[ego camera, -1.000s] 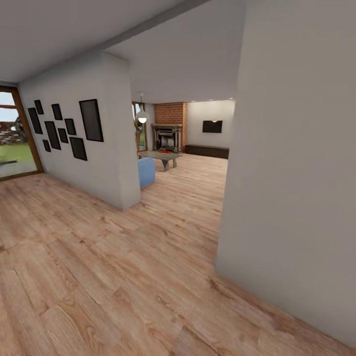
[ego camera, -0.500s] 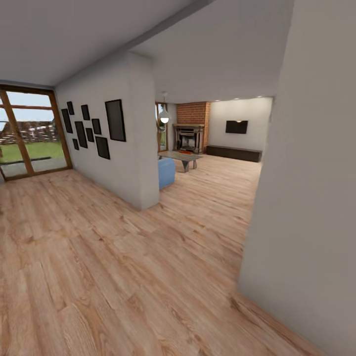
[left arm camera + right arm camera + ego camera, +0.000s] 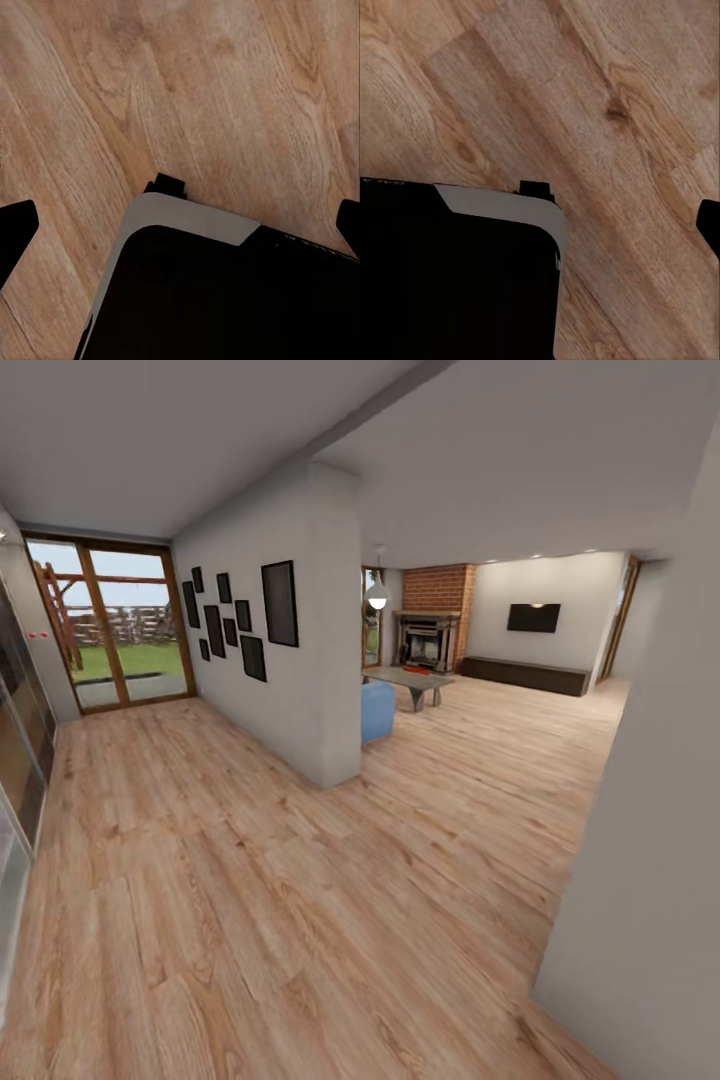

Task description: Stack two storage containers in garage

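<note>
Through the opening ahead lies the living room, with its brick column, black wall TV and pendant lamp. A tiny orange-red patch shows by the fireplace, too small to tell whether it is the storage containers. The garage and its floor are out of view. My left gripper hangs open over wood planks, its dark fingertips at the picture's edges. My right gripper is open too, with one fingertip visible; both hold nothing.
A white partition wall with black picture frames stands centre-left. A white wall corner is close on the right. A blue sofa end and grey coffee table sit past the partition. Glass doors stand far left. The robot's dark base is below both wrists.
The whole head view has shifted: the camera turned left and moved. The partition, sofa and fireplace now sit further right in the picture, and more of the glass doors and living room show.
</note>
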Tool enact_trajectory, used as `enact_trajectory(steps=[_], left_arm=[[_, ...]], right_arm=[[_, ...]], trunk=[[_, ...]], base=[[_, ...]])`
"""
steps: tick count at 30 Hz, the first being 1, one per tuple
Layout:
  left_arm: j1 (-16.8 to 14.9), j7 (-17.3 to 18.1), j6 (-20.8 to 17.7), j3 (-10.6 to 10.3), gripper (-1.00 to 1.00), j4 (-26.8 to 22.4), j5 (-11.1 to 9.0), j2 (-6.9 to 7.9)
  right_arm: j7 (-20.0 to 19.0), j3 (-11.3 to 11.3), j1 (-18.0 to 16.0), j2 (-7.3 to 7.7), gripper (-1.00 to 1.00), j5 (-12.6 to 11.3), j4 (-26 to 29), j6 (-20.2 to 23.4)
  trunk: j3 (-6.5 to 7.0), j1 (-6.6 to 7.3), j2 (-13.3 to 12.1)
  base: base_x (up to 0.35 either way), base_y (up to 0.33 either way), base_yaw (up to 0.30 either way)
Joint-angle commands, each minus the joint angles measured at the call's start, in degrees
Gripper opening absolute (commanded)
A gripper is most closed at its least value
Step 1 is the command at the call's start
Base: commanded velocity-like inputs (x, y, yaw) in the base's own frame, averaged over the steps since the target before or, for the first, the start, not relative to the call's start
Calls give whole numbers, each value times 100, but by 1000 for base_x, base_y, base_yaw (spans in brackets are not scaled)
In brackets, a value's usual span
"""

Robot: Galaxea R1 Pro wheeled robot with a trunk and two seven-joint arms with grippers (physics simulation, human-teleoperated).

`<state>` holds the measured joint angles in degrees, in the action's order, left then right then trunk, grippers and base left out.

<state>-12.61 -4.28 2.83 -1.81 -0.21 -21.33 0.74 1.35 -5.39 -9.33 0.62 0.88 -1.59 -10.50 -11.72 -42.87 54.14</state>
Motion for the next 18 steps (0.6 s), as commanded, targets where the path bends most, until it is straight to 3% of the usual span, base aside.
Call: enact_trajectory(steps=[1,5,18], left_arm=[[-5,-11,17,-21,100,3,-28,0],[-5,-11,28,-21,100,3,-23,4],[-5,-11,35,-21,100,3,-48,-3]], right_arm=[[14,-42,-8,2,100,7,-17,-30],[9,-50,-8,16,100,13,-17,-30],[5,-98,-8,25,100,87,-17,-31]], trunk=[[-8,-4,5],[-8,-4,5],[-8,-4,5]], base=[[324,0,247],[324,0,116],[324,0,5]])
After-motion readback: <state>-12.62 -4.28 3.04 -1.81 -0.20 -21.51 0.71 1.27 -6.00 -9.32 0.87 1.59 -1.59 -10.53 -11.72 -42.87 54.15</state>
